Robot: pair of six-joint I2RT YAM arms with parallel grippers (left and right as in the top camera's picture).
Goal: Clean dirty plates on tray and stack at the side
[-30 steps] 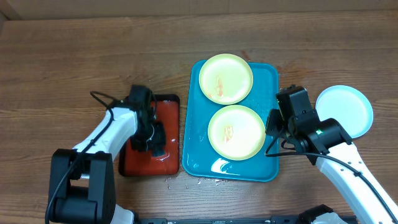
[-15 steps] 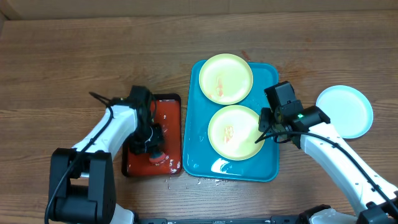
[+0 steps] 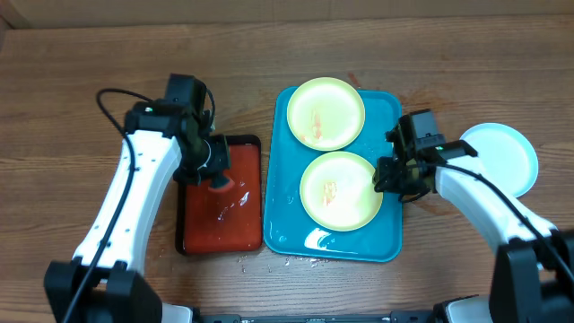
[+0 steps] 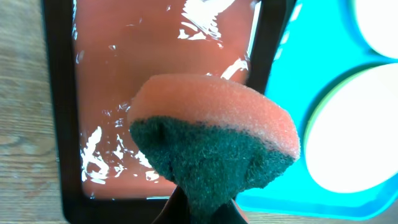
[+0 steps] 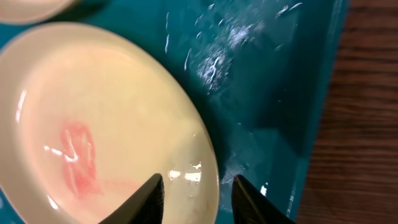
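Observation:
Two pale yellow-green plates lie on the turquoise tray [image 3: 390,115]: a far one [image 3: 326,113] and a near one [image 3: 341,190], both with reddish stains. A light blue plate [image 3: 502,157] sits on the table to the right of the tray. My right gripper [image 3: 384,184] is open, its fingers [image 5: 196,193] straddling the right rim of the near plate [image 5: 93,118]. My left gripper [image 3: 215,170] is shut on an orange and green sponge [image 4: 211,137], held above the red tray [image 3: 220,206].
The red tray [image 4: 161,81] with a black rim holds a wet film and lies left of the turquoise tray [image 4: 292,143]. Water droplets lie on the wood [image 3: 305,262] by the front edge of the turquoise tray.
My left arm has lifted the sponge off the red tray and pulled back toward its far end. My right gripper has come down to the near plate's right rim.

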